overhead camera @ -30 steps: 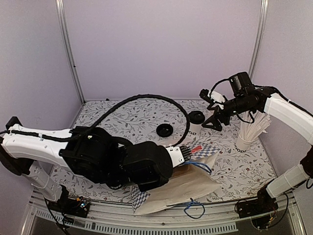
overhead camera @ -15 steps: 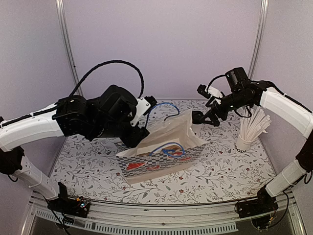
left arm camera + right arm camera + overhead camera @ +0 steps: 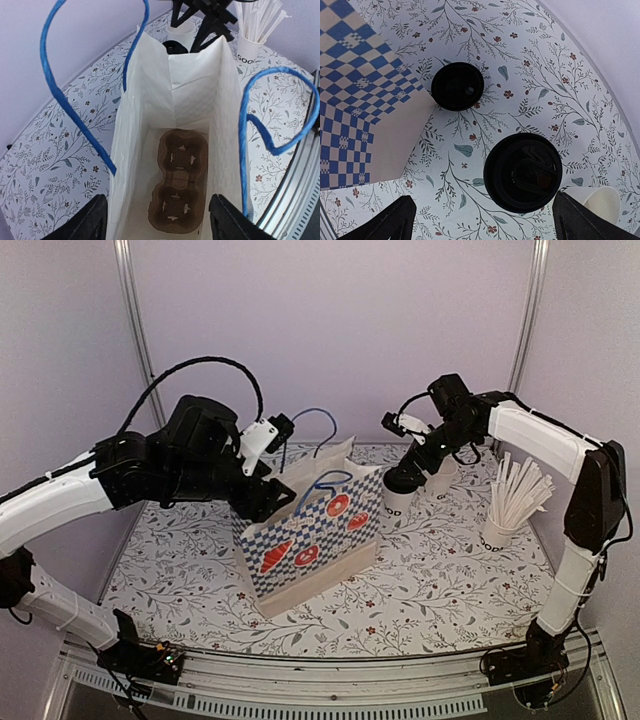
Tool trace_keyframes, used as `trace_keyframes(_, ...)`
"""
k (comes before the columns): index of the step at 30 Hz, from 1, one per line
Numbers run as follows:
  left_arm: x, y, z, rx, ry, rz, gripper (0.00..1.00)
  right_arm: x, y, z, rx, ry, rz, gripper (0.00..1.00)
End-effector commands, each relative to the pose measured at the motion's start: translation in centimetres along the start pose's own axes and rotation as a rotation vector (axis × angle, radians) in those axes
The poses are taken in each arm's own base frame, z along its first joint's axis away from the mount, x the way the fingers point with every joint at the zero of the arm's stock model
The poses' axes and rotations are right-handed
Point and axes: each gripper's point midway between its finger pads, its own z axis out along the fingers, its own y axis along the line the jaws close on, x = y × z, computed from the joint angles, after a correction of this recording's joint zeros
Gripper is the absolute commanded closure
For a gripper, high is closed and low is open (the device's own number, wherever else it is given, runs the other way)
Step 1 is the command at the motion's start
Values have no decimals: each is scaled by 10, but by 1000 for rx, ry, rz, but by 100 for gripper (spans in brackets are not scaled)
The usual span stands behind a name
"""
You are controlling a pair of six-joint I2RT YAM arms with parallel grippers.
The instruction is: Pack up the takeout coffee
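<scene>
top external view had the paper bag point(image 3: 310, 540) standing upright on the floral tabletop point(image 3: 450, 585), nearest the arm bases, with blue checks and red motifs on its near face. the left gripper point(image 3: 157, 202) hung over the bag's open mouth. in the left wrist view its fingers point(image 3: 92, 217) were spread, one outside each long wall of the bag, and whether they touched the paper could not be told. a brown cardboard cup carrier point(image 3: 177, 185) lay flat on the bag's bottom.

beyond the bag's far right corner stood the takeout coffee point(image 3: 397, 505), upright on the table with its black lid on, just beside the bag and outside it. the right gripper point(image 3: 482, 205) hovered directly above that lid, its jaws wide apart, clear of the cup and gripping nothing. in the right wrist view a loose black lid point(image 3: 457, 86) lay on the table just beside the bag's edge, apart from the coffee. just past the coffee stood a lidless white cup point(image 3: 441, 480). off to the right, well apart, was a white cup of long white sticks point(image 3: 503, 530).
</scene>
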Motion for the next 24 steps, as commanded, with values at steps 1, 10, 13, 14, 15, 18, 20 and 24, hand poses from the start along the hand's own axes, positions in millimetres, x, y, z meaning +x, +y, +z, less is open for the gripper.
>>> trace_keyframes(1,-9,2,-13,37,-59,-32,25,5,-17,18,36,53,40,1)
trace_keyframes(10,-17,13,-29,33,-132,-111,20,7,-43,43,92,98,78,1)
trace_keyframes(13,-15,17,-32,23,-142,-122,20,11,-44,50,83,116,90,1)
trace_keyframes(14,-15,18,-33,21,-144,-127,20,14,-46,52,84,125,93,1)
trace_keyframes(15,-15,19,-34,20,-146,-131,20,16,-47,55,88,131,97,1)
trace_keyframes(18,-15,19,-37,23,-154,-135,20,20,-51,57,95,141,112,1)
trace_keyframes(20,-15,20,-40,23,-161,-135,20,23,-54,59,100,150,122,1)
trace_keyframes(24,-14,20,-41,25,-167,-137,20,26,-57,61,94,158,134,1)
